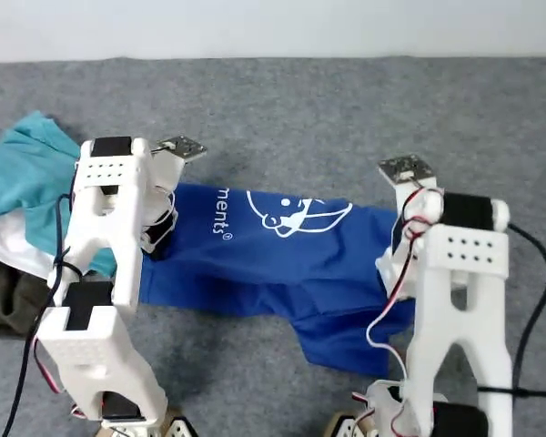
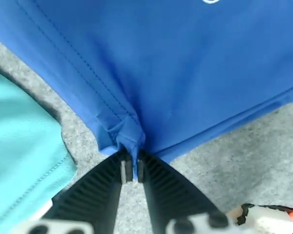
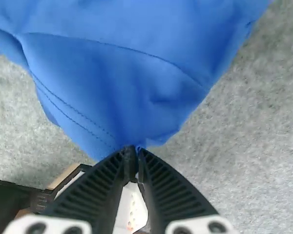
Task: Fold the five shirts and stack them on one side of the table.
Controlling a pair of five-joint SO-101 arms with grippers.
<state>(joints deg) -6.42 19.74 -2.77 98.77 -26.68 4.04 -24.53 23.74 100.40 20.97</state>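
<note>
While left fingers (image 2: 100, 190) pinch blue shirt (image 1: 273, 264) (right fingers (image 3: 168, 190) too), teal shirt (image 1: 23, 168) beside

Your blue shirt (image 1: 282, 255) is smooth, matt cloth with stitched hems; the teal shirt (image 1: 23, 168) looks like the same soft knit. You see the table (image 1: 300, 100) covered in rough grey carpet. The arms (image 1: 100, 228) are matt white plastic; the left gripper (image 2: 130, 168) and right gripper (image 3: 132, 163) are ribbed black plastic.

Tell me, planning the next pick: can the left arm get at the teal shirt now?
Probably not yet: the left gripper is shut on the blue shirt. The teal shirt lies uncovered right beside it, so nothing else blocks it.
</note>
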